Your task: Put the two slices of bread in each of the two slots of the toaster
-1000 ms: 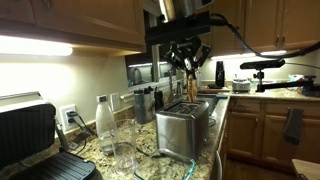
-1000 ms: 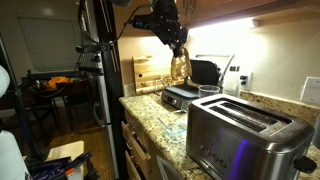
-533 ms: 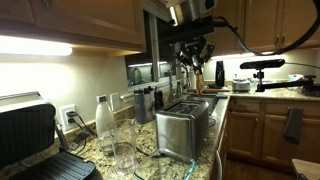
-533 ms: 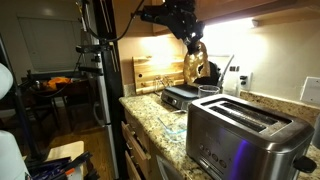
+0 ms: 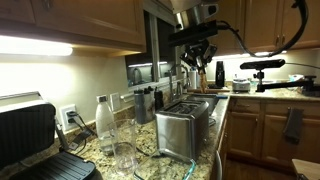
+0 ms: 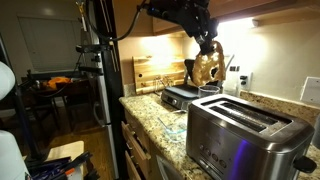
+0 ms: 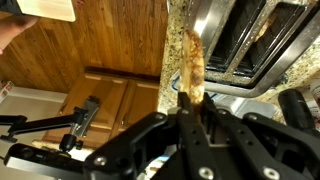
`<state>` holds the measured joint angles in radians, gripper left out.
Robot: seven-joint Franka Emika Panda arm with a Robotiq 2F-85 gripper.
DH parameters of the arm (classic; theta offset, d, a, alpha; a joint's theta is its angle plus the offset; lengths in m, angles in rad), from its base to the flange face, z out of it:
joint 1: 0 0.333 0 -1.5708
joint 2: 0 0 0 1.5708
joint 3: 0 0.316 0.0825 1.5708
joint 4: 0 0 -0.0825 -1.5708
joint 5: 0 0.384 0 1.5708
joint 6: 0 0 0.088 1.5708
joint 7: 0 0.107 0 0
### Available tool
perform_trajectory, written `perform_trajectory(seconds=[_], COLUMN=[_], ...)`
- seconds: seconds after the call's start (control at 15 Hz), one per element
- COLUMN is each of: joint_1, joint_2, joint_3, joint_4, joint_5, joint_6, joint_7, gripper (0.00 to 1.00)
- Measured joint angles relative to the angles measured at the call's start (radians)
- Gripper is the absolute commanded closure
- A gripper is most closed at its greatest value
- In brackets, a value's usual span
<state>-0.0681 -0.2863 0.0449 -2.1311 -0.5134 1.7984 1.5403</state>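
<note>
Wrist view: my gripper (image 7: 190, 108) is pinching one slice of bread (image 7: 192, 60) by one edge. The fingers press on its two flat faces, so the slice is seen edge-on. It hangs over the granite counter (image 7: 176, 40), just beside the toaster (image 7: 215, 25) and not above the two slots (image 7: 240, 30). A brownish shape shows in one slot; I cannot tell if it is the second slice. In both exterior views my arm (image 6: 175, 12) reaches in from above with the wrist pointing down. The slice hangs upright under the fingers, higher than the top of the toaster and off to its side.
</note>
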Motion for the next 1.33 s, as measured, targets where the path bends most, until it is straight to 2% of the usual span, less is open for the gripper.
perform_trajectory(seconds=[0.67,1.33], joint_1=[-0.003,-0.003], joint_2=[0.102,0.178], joint_3=[-0.034,-0.052], joint_4=[0.004,0.008], joint_5=[0.007,0.042], joint_6=[0.157,0.22], joint_7=[-0.071,-0.097], gripper=[0.92,0.92])
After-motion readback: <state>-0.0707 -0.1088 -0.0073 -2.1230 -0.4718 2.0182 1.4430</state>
